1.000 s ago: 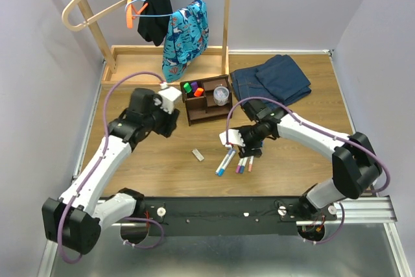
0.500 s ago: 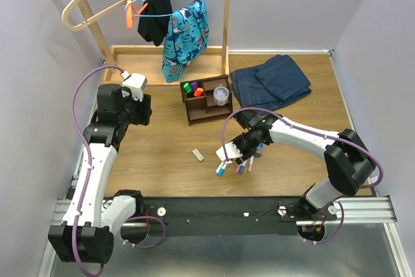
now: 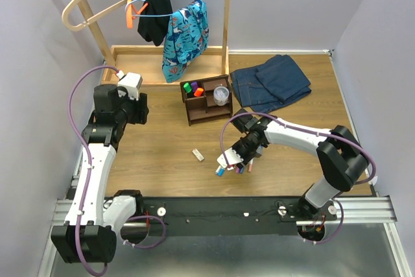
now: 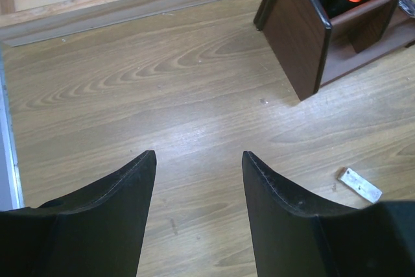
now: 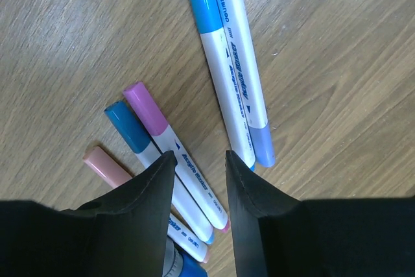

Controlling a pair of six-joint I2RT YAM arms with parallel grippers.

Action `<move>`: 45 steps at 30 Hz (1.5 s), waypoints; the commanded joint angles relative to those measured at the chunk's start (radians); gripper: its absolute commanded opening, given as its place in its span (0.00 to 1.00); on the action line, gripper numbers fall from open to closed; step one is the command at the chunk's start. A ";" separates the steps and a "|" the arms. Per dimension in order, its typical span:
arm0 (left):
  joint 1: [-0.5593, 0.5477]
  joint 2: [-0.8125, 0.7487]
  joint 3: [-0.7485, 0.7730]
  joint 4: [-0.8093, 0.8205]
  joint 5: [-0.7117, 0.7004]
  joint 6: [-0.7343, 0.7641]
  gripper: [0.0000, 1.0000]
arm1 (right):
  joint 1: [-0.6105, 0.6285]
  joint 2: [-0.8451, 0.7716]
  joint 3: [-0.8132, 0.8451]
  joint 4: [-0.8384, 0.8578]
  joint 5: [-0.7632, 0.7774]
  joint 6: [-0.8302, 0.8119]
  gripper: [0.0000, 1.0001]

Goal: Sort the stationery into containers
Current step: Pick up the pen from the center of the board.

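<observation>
The dark brown organiser (image 3: 206, 109) stands mid-table with green (image 3: 187, 87), purple (image 3: 194, 85) and orange (image 3: 199, 91) markers and a clear tub (image 3: 221, 95) in it. It also shows in the left wrist view (image 4: 295, 37). A small white eraser (image 3: 198, 154) (image 4: 358, 184) lies in front of it. Several thin white pens (image 3: 225, 168) lie at front centre. My right gripper (image 3: 238, 159) (image 5: 200, 157) is open, low over them, its jaws either side of the pink-capped pen (image 5: 178, 157). A blue-capped grey bottle (image 5: 180, 268) peeks out below it. My left gripper (image 3: 137, 112) (image 4: 198, 154) is open and empty, left of the organiser.
Folded blue jeans (image 3: 271, 82) lie at the back right. A pale wooden tray (image 3: 130, 63) with tall posts, hangers and hanging clothes (image 3: 185, 30) stands along the back. Walls close in the left and right sides.
My left arm has drawn back to the left, away from the organiser. My right gripper has moved forward and down onto the group of pens.
</observation>
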 commanded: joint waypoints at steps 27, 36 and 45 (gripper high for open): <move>0.067 -0.025 -0.044 0.013 0.052 -0.037 0.65 | 0.046 0.110 -0.002 -0.057 0.024 -0.048 0.45; 0.070 -0.031 -0.045 0.001 0.064 -0.039 0.65 | 0.079 0.252 0.105 -0.165 0.026 -0.008 0.29; 0.070 -0.045 -0.052 0.006 0.103 -0.040 0.65 | 0.079 0.137 0.225 -0.309 -0.008 0.109 0.19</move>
